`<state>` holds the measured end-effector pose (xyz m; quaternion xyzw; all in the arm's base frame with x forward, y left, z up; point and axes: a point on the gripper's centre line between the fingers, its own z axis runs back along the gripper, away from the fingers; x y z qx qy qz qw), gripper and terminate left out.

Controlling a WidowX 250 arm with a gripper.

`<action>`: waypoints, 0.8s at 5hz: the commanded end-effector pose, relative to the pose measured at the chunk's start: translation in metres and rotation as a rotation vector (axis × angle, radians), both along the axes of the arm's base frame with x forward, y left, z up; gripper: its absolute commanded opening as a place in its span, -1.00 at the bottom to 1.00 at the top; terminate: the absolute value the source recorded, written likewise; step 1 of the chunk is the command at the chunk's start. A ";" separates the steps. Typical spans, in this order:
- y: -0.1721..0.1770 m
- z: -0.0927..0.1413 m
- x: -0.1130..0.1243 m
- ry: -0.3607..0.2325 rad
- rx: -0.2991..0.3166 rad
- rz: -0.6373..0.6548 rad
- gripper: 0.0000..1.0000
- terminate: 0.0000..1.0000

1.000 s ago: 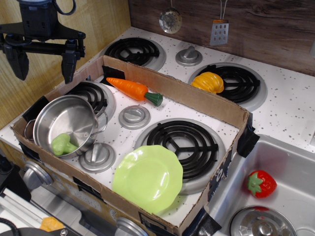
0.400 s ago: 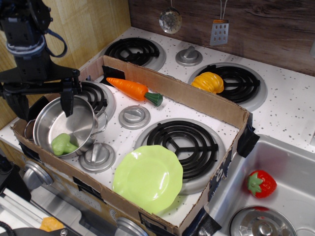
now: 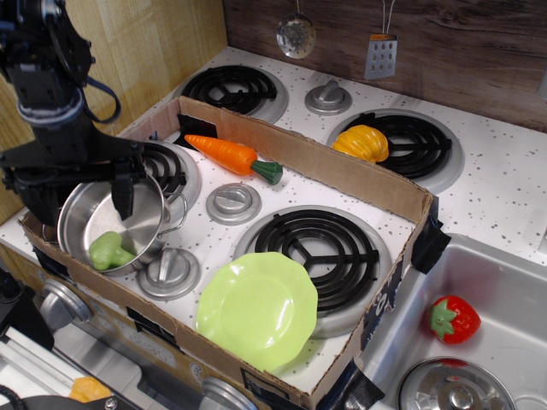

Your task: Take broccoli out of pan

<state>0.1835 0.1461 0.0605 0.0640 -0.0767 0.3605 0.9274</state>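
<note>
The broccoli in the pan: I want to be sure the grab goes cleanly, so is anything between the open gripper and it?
Nothing visible lies between them. The gripper hangs open over the pan, and the broccoli lies uncovered at the pan's near side, close to the wall. The pan's rim and the cardboard box edge stand close beside it.

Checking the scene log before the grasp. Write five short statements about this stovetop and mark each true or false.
1. The broccoli lies inside the pan. True.
2. The gripper is shut on the broccoli. False: it is open above the pan and holds nothing.
3. The carrot sits on the green plate. False: it lies apart from the plate, near the box's back wall.
4. A strawberry is in the sink. True.
5. The yellow toy vegetable is inside the cardboard box. False: it rests on a burner outside it.
</note>
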 end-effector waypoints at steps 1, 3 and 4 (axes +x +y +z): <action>-0.013 -0.007 0.009 -0.034 -0.013 0.002 1.00 -1.00; -0.021 -0.026 0.022 -0.065 -0.063 0.010 1.00 -1.00; -0.023 -0.038 0.021 -0.093 -0.088 0.028 1.00 -1.00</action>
